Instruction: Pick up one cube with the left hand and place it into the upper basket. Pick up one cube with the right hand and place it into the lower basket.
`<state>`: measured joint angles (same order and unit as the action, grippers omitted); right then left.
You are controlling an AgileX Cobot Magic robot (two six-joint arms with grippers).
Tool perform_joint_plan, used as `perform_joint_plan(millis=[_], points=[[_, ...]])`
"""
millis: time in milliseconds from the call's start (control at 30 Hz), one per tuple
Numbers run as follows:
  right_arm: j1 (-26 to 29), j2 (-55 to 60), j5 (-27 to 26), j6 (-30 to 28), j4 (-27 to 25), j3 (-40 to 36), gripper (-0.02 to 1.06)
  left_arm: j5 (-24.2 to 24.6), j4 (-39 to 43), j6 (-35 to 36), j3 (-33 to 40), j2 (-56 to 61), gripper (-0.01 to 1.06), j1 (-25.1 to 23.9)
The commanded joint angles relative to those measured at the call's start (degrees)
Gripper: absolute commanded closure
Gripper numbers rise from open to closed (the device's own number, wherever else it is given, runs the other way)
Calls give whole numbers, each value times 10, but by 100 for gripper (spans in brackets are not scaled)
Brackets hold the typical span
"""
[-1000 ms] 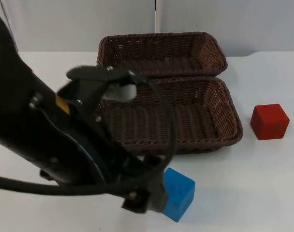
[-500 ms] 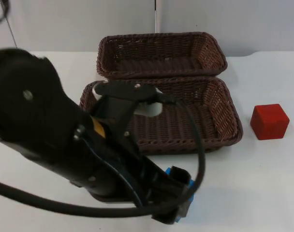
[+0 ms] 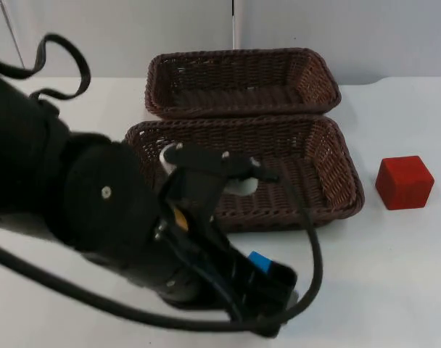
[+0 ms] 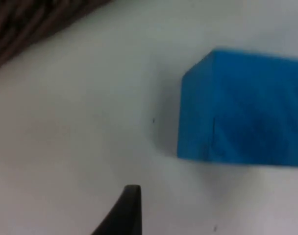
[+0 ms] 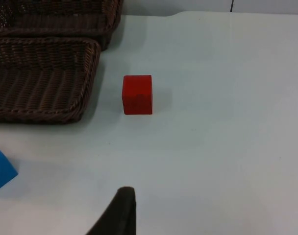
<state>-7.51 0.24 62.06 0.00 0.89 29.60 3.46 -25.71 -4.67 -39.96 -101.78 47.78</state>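
The left gripper is low over the near table, right at the blue cube; its fingers are apart. Beyond lie the lower basket and the upper basket. Right of them sits the red cube. The right arm waits.

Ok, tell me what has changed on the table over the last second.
The left arm has swung down and toward the table's front edge, and its left gripper now covers most of the blue cube, which rests on the white table. The cube itself, the red cube, the upper wicker basket and the lower wicker basket have not moved.
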Motion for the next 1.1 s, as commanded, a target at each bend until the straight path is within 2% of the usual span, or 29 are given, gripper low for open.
perform_joint_plan(millis=[0,200,300,433,533,1067], points=[[4,-2,-2,0,-1,-1,-1,-13,-2,5,-11,0,0,3],[4,-2,-2,0,-1,-1,-1,-15,14,5,-43,-9,0,3],[4,-2,-2,0,-1,-1,-1,13,28,5,-71,-27,0,3],[4,-2,-2,0,-1,-1,-1,97,47,5,-141,-91,0,3],[4,-2,-2,0,-1,-1,-1,114,52,5,-158,-117,0,3],[4,-2,-2,-3,-1,-1,-1,85,58,5,-163,-155,0,1]])
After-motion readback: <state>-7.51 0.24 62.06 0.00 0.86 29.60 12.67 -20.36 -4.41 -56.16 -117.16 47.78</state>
